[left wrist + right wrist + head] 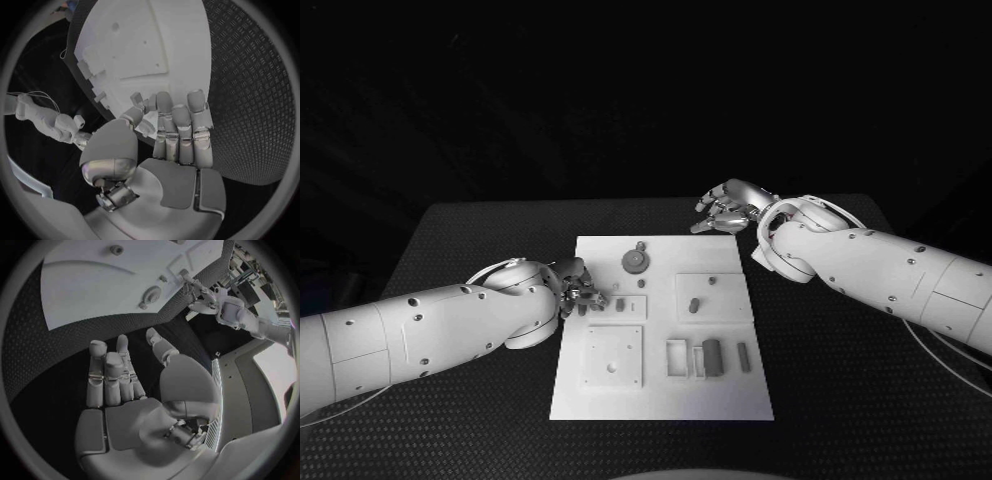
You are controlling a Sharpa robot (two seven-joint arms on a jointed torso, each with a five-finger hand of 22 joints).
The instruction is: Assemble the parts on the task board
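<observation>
The white task board (661, 395) lies in the middle of the black table. A round grey part (635, 260) sits near its far edge, and small grey parts (713, 357) lie or stand in its recesses. My left hand (578, 290) is at the board's left edge, its fingers (180, 125) stretched out side by side over the board (144, 45) with the thumb close beside them; I see nothing held. My right hand (733, 208) hovers over the table past the board's far right corner, fingers (112, 370) straight and empty.
Black textured table (488, 230) surrounds the board on all sides. The right wrist view shows the board (94, 290) with the round part (152, 294) and my left hand (206, 296) beyond it.
</observation>
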